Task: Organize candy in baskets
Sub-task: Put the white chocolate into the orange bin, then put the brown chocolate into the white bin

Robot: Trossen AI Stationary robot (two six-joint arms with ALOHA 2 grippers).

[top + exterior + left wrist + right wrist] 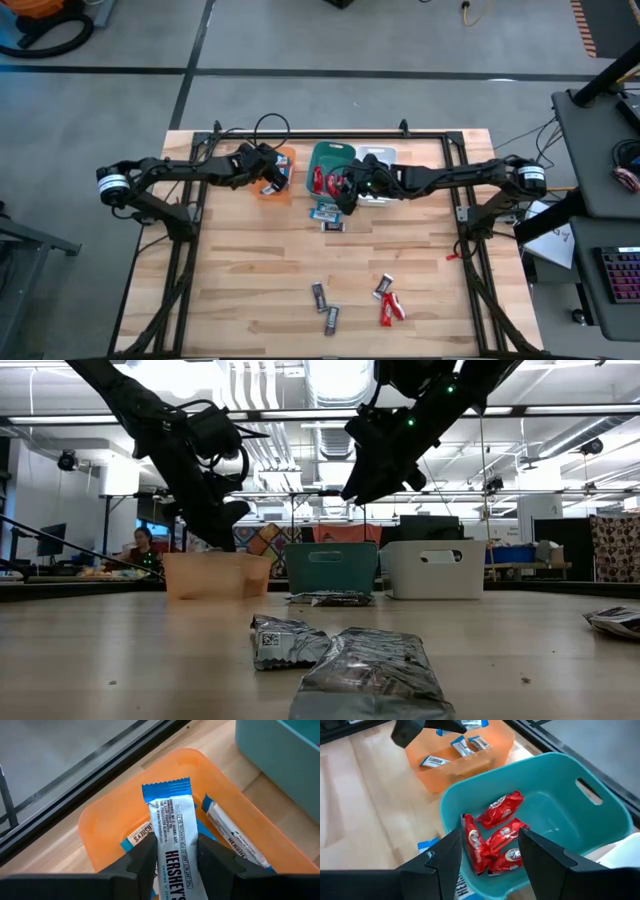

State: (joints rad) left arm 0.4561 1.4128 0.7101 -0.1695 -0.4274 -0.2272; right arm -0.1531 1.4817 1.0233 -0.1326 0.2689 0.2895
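Over orange basket [100,820]: left hand [175,851] holds blue-and-white bar [172,827] | right hand [487,851] part open

We see the orange basket [100,827] holding blue-and-white Hershey's bars [175,850], the teal basket [570,815] holding red candies [497,840], the white basket [435,568] beside it, and loose dark and red bars [392,308] scattered across the table.

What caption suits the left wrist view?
Left pincer holding a blue-and-white candy bar over the orange basket.
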